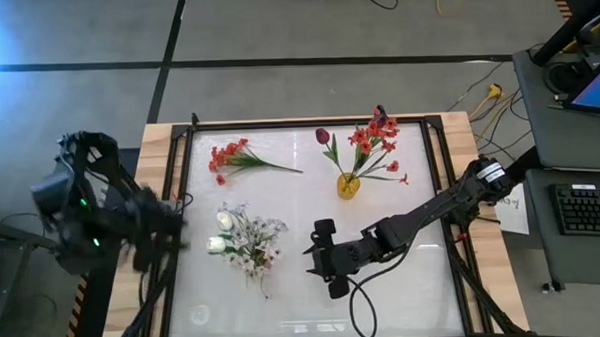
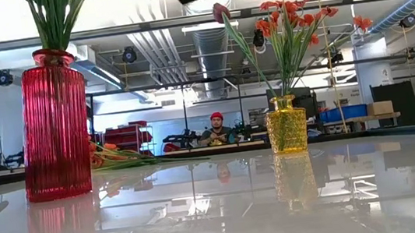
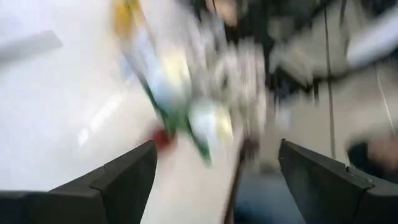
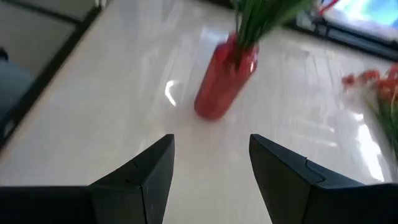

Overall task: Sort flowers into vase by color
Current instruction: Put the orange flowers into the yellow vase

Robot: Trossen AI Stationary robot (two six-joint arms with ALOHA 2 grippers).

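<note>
Two vases: red vase (image 2: 54, 122) | yellow vase (image 2: 286, 125) | loose orange-red flowers (image 1: 232, 158)

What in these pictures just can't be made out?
- Left claw: motion smear in the high view; its wrist view shows only streaks of whitish flowers.
- Red vase: from above the white bunch hides it; low view's top edge cuts its blossoms.
- Right claw: low view's top edge cuts it.

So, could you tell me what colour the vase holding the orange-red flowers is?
Yellow vase; the low view shows it best.
</note>
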